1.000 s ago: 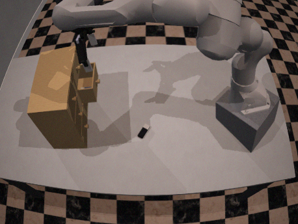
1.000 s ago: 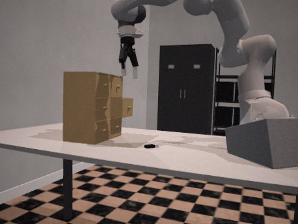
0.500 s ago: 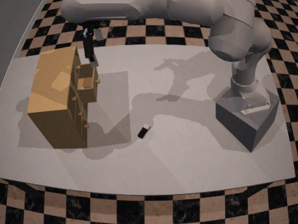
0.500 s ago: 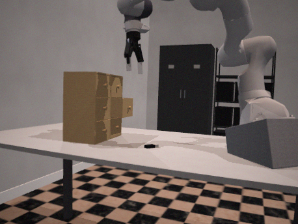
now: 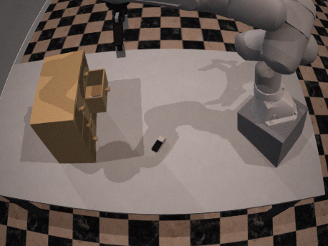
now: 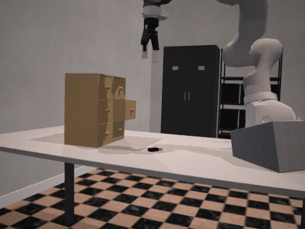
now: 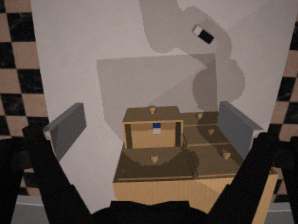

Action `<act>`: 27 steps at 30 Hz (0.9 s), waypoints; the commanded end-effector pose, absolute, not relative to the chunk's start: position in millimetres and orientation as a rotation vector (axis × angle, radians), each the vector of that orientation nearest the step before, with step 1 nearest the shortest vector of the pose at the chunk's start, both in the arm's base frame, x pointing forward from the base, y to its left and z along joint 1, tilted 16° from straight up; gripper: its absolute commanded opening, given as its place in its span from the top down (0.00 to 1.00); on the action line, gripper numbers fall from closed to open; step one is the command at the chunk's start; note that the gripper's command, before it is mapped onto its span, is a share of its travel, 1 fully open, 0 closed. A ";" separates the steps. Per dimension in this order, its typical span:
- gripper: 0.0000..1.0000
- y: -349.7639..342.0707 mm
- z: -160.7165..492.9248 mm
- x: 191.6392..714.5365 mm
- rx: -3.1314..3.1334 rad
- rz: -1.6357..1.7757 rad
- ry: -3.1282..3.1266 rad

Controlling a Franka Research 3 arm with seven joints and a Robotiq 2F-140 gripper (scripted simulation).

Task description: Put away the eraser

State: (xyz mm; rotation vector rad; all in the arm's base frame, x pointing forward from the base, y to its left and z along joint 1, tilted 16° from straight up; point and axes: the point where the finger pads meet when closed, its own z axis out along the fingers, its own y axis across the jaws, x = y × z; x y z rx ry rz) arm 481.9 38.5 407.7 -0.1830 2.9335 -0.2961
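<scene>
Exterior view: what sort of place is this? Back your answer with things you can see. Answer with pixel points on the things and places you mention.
Probably a robotics lab or workroom: a robot arm (image 5: 268,76) (image 6: 263,73) is mounted at a table, with a dark cabinet (image 6: 190,80) and a storage rack (image 6: 233,78) behind.

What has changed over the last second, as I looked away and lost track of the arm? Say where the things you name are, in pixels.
The open gripper (image 5: 119,51) (image 6: 149,54) (image 7: 151,114) rose and moved away from the chest (image 5: 59,89) (image 6: 81,110) (image 7: 190,192), toward the robot base's side. Nothing was taken hold of or let go. The pulled-out drawer (image 5: 97,104) (image 6: 130,110) (image 7: 152,115) and the black-and-white eraser (image 5: 157,144) (image 6: 154,149) (image 7: 203,34) stayed put.
</scene>
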 end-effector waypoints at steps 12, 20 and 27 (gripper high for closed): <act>0.00 37.4 412.0 470.5 -0.241 -0.307 2.930; 0.00 37.4 412.0 470.5 -0.241 -0.307 2.930; 0.00 38.7 409.5 471.3 -0.235 -0.306 2.930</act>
